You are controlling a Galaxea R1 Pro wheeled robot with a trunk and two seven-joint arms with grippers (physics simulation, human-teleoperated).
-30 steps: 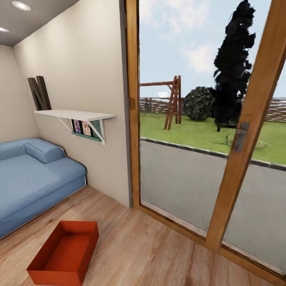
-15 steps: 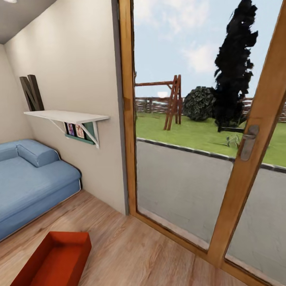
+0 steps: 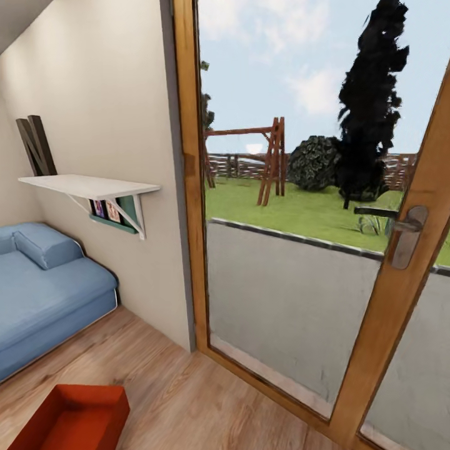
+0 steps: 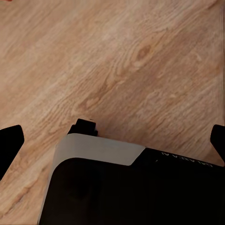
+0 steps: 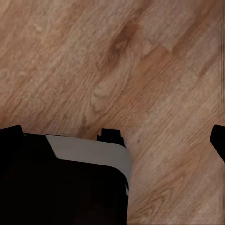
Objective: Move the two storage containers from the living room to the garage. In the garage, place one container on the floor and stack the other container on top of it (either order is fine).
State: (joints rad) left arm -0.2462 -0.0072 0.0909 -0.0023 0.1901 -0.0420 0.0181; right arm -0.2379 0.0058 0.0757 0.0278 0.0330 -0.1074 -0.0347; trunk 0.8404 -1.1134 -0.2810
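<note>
container [image 3: 69,419] near left on floor [image 3: 187,400] | sofa [image 3: 44,294] far left, shelf [image 3: 87,185] above | glass door [image 3: 312,250] right

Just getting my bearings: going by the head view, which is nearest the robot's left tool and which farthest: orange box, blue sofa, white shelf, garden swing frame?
Judged with the left tool low over the wood floor:
1. orange box, on the floor, lower left.
2. blue sofa, along the left wall.
3. white shelf, higher on the wall.
4. swing frame, outside, beyond the glass.
</note>
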